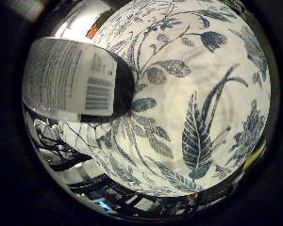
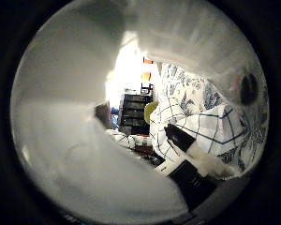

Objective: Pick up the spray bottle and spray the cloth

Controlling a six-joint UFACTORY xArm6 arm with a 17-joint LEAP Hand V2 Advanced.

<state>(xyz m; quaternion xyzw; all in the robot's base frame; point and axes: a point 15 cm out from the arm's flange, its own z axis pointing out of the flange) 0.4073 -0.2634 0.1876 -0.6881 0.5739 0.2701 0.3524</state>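
While the hand (image 2: 192, 168) apparently curled around the spray bottle (image 1: 70, 80) against its palm, the floral cloth (image 1: 188, 94) lay beyond; a loose hold risked slippage.

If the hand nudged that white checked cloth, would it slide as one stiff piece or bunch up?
Probably bunch up. The checked cloth already lies in soft folds on the blue-flowered tablecloth, so it looks limp and light. Fabric on fabric would likely drag and wrinkle rather than slide.

Matt paper-labelled spray bottle (image 1: 68, 80) — soft floral cloth (image 1: 193, 94)
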